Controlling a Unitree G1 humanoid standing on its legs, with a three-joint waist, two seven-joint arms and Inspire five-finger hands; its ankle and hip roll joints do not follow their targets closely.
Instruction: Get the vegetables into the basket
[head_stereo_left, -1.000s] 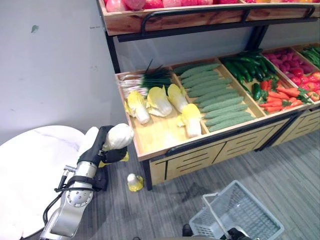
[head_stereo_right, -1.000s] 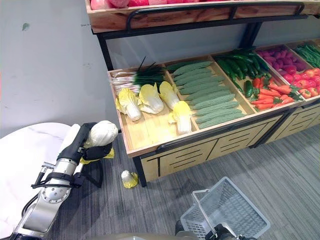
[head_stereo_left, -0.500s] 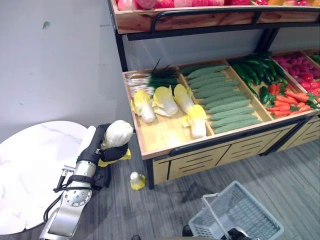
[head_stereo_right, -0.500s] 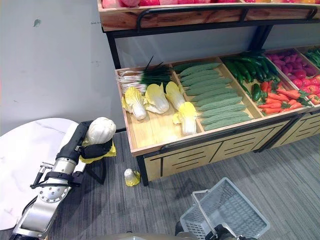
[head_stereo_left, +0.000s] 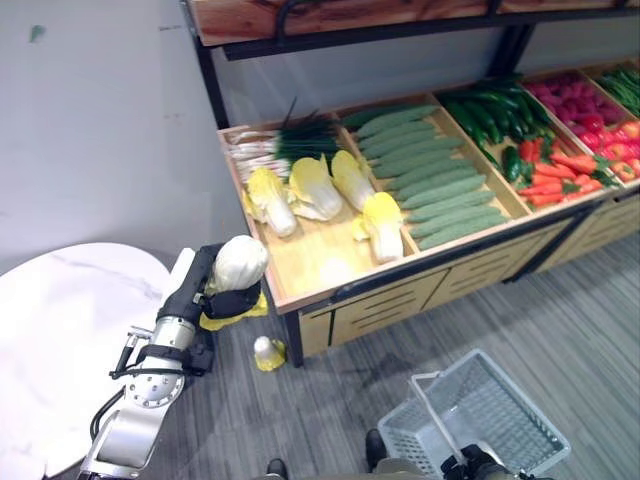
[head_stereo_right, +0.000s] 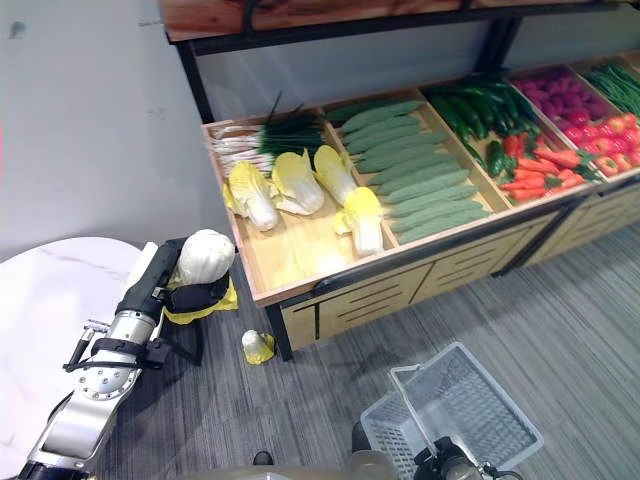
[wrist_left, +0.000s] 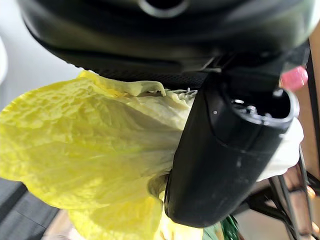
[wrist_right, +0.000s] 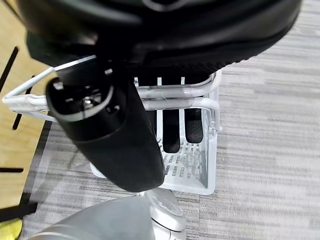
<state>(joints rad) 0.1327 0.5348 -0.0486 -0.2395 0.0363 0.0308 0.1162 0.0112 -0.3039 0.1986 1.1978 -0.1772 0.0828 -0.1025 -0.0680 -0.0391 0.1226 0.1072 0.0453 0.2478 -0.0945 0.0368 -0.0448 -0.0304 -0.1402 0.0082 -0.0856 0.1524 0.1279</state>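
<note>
The cabbage (head_stereo_left: 236, 264) is a napa head with a pale white stalk end facing up and crinkled yellow leaves (wrist_left: 85, 150) hanging below the fingers. The left hand (head_stereo_left: 208, 292) is clamped on it, dark fingers curled round its middle, and holds it in the air just off the front left corner of the stand (head_stereo_left: 330, 262), above the grey floor. The left arm rises from the lower left, past a white round table (head_stereo_left: 55, 330). A second small cabbage (head_stereo_left: 266, 352) lies on the floor by the stand's leg. Four more heads (head_stereo_right: 300, 185) rest in the stand's left bin, next to cucumbers (head_stereo_right: 410, 180). The light grey plastic basket (head_stereo_right: 455, 415) hangs low on the right; the right hand (wrist_right: 110, 135) is wrapped round its handle (wrist_right: 165, 102).
</note>
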